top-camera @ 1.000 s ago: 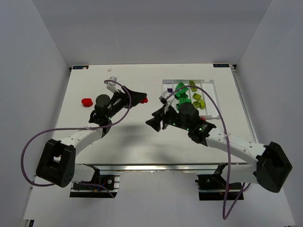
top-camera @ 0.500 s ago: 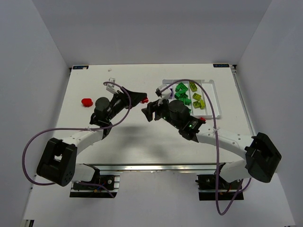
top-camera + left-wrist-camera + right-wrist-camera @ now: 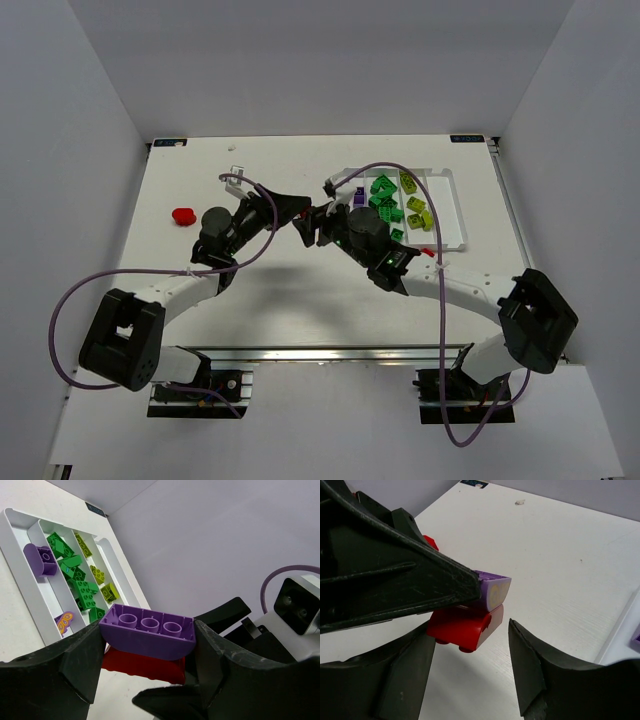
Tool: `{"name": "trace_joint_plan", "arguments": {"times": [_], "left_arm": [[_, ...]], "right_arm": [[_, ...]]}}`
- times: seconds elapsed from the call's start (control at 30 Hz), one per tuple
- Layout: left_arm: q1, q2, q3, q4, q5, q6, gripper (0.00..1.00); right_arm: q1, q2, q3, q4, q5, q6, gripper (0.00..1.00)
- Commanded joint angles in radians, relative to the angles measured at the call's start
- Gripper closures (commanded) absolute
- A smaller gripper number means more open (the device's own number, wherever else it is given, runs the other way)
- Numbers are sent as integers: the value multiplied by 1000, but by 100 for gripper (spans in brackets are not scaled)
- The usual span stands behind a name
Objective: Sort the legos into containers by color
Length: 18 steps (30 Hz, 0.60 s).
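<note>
Purple brick (image 3: 147,636) is clamped by left gripper (image 3: 147,652), red brick (image 3: 462,625) touching beneath it; right gripper (image 3: 470,632) is spread open, fingers (image 3: 537,672) flanking the red brick.

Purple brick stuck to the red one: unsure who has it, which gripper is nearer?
Left. The left gripper clamps the purple brick at its ends; the right gripper sits just short, jaws open, facing the red brick.

Bright, even light (soft shadows); wrist close-ups perhaps slightly blurred

White table (image 3: 290,312) (evenly lit) between grey walls (image 3: 320,60).
</note>
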Motion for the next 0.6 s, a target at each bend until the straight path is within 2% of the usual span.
{"name": "trace_joint_plan", "arguments": {"times": [0.0, 0.3, 0.57], "left_arm": [[-3, -4, -11, 39, 12, -7, 81], [-3, 5, -18, 59, 15, -18, 82], [-3, 23, -23, 69, 18, -23, 82]], "right_arm": [[7, 2, 40, 96, 59, -3, 36], [7, 34, 62, 104, 98, -10, 49], [10, 19, 21, 163, 98, -64, 80]]}}
